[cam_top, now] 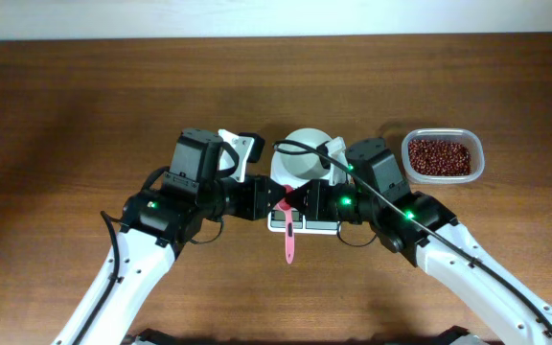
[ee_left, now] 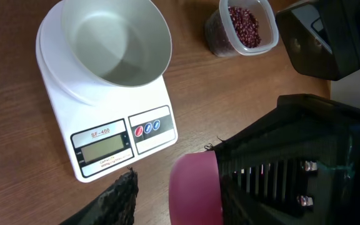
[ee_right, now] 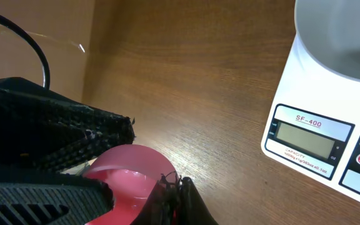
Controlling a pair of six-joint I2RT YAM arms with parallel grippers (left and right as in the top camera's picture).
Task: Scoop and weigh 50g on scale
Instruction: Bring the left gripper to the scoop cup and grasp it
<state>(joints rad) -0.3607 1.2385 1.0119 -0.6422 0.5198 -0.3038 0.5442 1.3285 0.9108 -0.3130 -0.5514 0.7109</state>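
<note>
Pink scoop [ee_left: 195, 190] nearest: I judge it light, stiff, slick plastic; handle best hold. Right claw [ee_right: 179, 186] pressed together, seemingly pinching its rim; left claw [ee_left: 175, 172] half spread astride it. Scale [ee_left: 108, 119] at middle of bench [ee_left: 230, 94], far side of my claws, bowl [ee_left: 114, 37] on top: likely light, easily nudged. Count: one scale, one bowl, one scoop, one bean tub [ee_left: 239, 28] far right.

Scale [ee_left: 61, 119]: model marking "SF-400" printed in red letters on the grey panel directly above the LCD display [ee_left: 102, 148], confirmed in the right wrist view. Small print below the display begins "CAPACITY"; remainder too small to read. Button symbols illegible
</note>
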